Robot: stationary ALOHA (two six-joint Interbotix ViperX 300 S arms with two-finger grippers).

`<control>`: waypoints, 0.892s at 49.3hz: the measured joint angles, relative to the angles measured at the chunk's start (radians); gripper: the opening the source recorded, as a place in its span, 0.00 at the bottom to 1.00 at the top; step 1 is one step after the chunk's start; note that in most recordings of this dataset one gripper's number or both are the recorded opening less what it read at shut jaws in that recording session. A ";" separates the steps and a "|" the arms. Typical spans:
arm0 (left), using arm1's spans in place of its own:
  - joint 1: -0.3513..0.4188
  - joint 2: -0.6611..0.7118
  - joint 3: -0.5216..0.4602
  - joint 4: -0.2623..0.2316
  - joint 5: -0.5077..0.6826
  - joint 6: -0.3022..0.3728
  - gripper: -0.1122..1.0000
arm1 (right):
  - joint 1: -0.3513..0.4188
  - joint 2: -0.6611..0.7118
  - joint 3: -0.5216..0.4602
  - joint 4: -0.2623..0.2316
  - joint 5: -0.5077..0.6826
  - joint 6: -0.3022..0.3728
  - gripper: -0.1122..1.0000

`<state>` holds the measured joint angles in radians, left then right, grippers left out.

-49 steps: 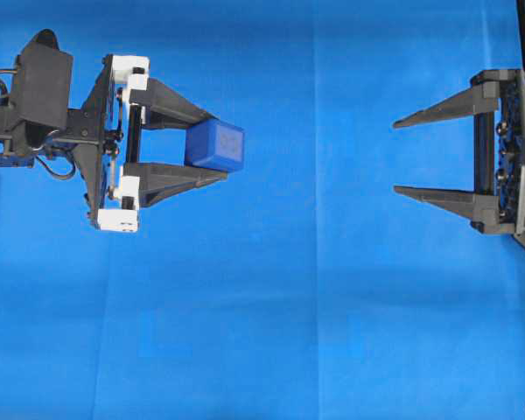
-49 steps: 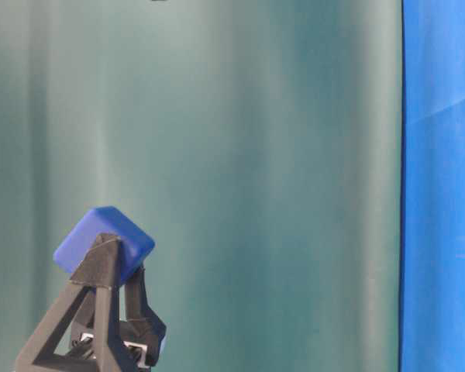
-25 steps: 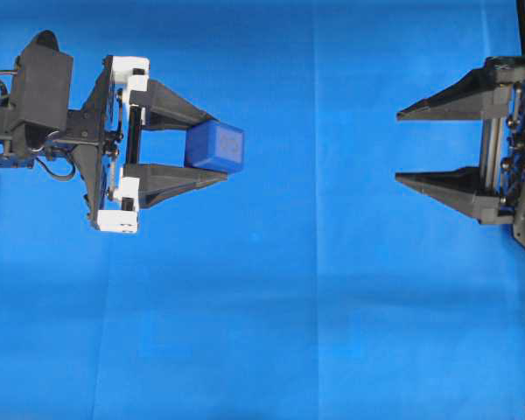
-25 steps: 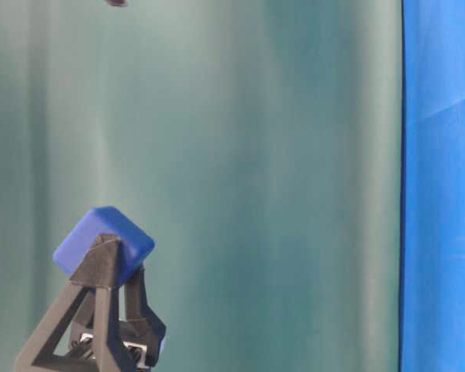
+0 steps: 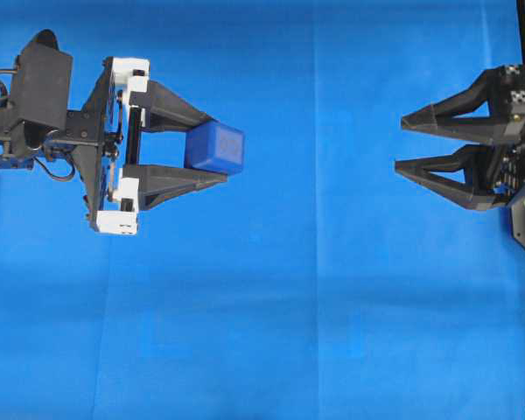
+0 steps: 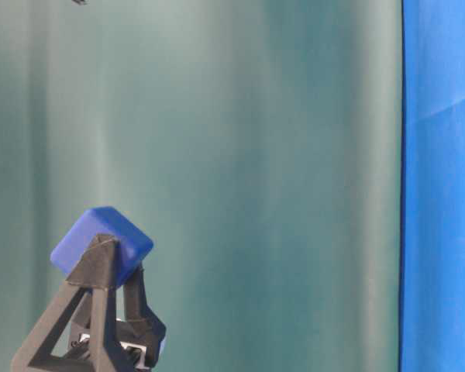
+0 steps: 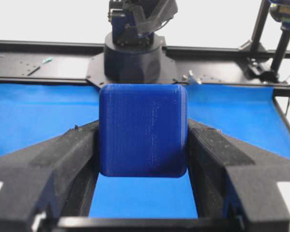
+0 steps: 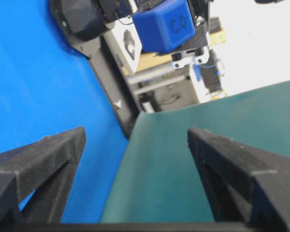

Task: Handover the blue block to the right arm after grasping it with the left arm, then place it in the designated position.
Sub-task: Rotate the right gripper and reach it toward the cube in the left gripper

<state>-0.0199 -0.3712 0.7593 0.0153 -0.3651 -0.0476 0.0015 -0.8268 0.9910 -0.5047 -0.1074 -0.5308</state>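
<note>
The blue block [image 5: 217, 146] is a dark-blue cube held off the cloth, clamped between the two black fingers of my left gripper [image 5: 220, 147], which has white end pieces. The left wrist view shows the blue block [image 7: 142, 130] pinched on both sides near the fingertips. From table level, the blue block [image 6: 101, 244] sits tilted atop the fingers [image 6: 99, 302]. My right gripper [image 5: 400, 144], all black, faces it from the far right, open and empty, rolled to one side. In its wrist view the blue block [image 8: 164, 24] appears far ahead. I cannot make out the designated position on the cloth.
Blue cloth [image 5: 315, 289] covers the table, with faint paler patches [image 5: 166, 332] near the front. A green backdrop [image 6: 256, 194] stands behind. The opposite arm's black base [image 7: 133, 60] and a black frame rail [image 7: 38, 46] line the far edge.
The right gripper has rolled about its own axis, so its two fingers look closer together from overhead. The left gripper and block have stayed put.
</note>
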 measured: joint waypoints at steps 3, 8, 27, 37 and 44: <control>-0.002 0.000 -0.002 0.002 0.000 0.000 0.52 | 0.000 0.000 -0.002 -0.035 -0.005 0.000 0.97; -0.002 0.000 -0.002 0.002 0.000 0.000 0.52 | 0.002 0.000 -0.002 -0.081 -0.014 -0.002 0.97; -0.002 0.000 0.000 0.000 0.000 0.000 0.52 | 0.002 0.006 -0.002 -0.101 -0.026 -0.003 0.97; -0.002 0.000 0.000 0.000 0.000 0.000 0.52 | 0.002 0.008 -0.002 -0.103 -0.026 -0.002 0.97; -0.002 0.000 0.000 0.002 -0.002 0.000 0.52 | 0.002 0.008 0.000 -0.103 -0.028 0.000 0.97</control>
<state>-0.0215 -0.3712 0.7593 0.0169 -0.3666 -0.0476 0.0031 -0.8191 0.9910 -0.6075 -0.1350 -0.5308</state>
